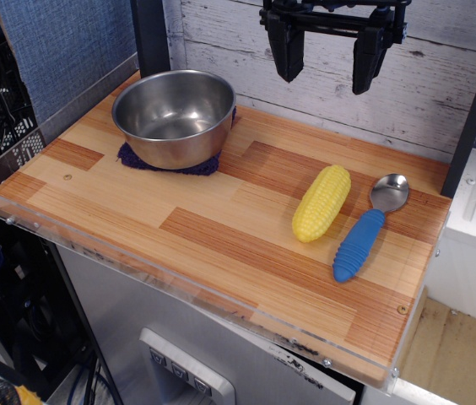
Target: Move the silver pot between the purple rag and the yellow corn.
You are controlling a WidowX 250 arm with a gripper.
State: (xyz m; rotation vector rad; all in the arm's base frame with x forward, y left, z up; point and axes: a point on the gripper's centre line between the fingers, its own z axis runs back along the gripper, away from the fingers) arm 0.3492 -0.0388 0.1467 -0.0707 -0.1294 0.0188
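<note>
We saw the tool (328, 63) hanging high above the back of the table (221, 245), its two dark fingers (287, 51) spread apart with nothing between them; it was well clear of every item. The pot (175, 116) sat upright at the far left corner, empty, right on top of the rag (200, 164); only a dark purple fringe of the rag showed around the pot's base, mostly at the front and right. The corn (321, 202) lay on the right side of the table, well apart from the pot, angled with one end toward the back; just beside it on the right lay a spoon (368, 225) with a blue ribbed handle and steel bowl, roughly parallel to the corn and not touching it; bare wood stretched between the rag and the corn.
</note>
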